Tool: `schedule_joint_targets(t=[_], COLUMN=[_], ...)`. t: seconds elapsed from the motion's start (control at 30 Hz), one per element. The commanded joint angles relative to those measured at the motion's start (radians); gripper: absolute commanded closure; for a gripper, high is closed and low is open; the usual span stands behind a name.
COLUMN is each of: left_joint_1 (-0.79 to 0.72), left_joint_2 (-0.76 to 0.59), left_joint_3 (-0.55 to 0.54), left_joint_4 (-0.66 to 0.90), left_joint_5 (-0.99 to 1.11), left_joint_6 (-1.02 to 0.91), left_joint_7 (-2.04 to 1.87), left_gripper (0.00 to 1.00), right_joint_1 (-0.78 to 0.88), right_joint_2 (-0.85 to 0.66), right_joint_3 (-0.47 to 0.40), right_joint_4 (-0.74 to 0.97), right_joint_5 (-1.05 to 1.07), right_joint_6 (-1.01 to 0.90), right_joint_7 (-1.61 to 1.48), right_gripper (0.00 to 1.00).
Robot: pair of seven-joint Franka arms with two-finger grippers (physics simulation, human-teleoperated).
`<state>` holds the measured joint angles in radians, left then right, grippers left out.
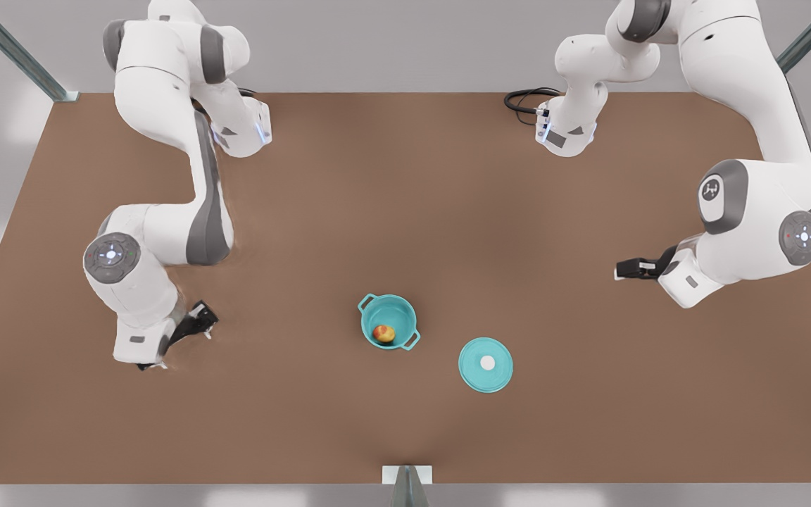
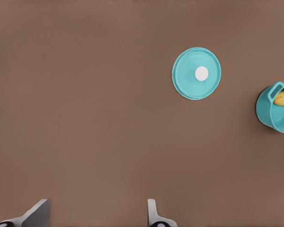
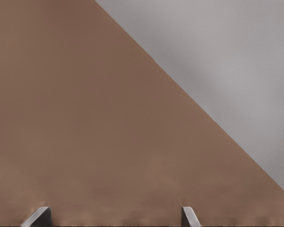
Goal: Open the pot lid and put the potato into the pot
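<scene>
Potato point(image 1: 384, 333) in pot point(image 1: 388, 321), pot lid point(image 1: 486, 364) on table point(image 1: 405, 211) beside it

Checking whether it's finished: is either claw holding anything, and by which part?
Nothing is held. The left claw and right claw are open and empty; the potato sits in the pot.

Potato point(image 1: 384, 333) in pot point(image 1: 388, 322) — lid point(image 1: 486, 364) off.

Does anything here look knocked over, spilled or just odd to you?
Nothing stands out. The pot sits upright with the potato inside it, and the pot lid lies flat on the table beside it, knob up. Both grippers, left and right, hang open, away from them.
</scene>
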<state>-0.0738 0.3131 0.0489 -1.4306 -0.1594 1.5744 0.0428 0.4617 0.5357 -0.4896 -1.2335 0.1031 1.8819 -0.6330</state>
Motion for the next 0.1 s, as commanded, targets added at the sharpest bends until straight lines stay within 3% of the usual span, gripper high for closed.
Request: schedule_joint_targets(t=[0.0, 0.03, 0.07], left_joint_1=[-0.026, -0.027, -0.027], left_joint_2=[0.011, 0.009, 0.007], left_joint_3=[-0.001, -0.004, -0.004], left_joint_4=[0.022, 0.029, 0.029], left_joint_5=[0.051, 0.041, 0.038], left_joint_6=[0.033, 0.042, 0.042], left_joint_7=[0.02, 0.02, 0.011], left_gripper=[0.0, 0.0, 0.0], right_joint_1=[-0.02, -0.021, -0.02], right_joint_2=[-0.026, -0.06, -0.21], right_joint_3=[-0.061, -0.073, -0.075], right_joint_4=[0.002, -0.063, -0.303], right_joint_5=[0.033, 0.023, 0.02], right_joint_6=[-0.274, -0.244, -0.051], right_joint_7=[0.19, 0.2, 0.202], right_gripper=[0.0, 0.0, 0.0])
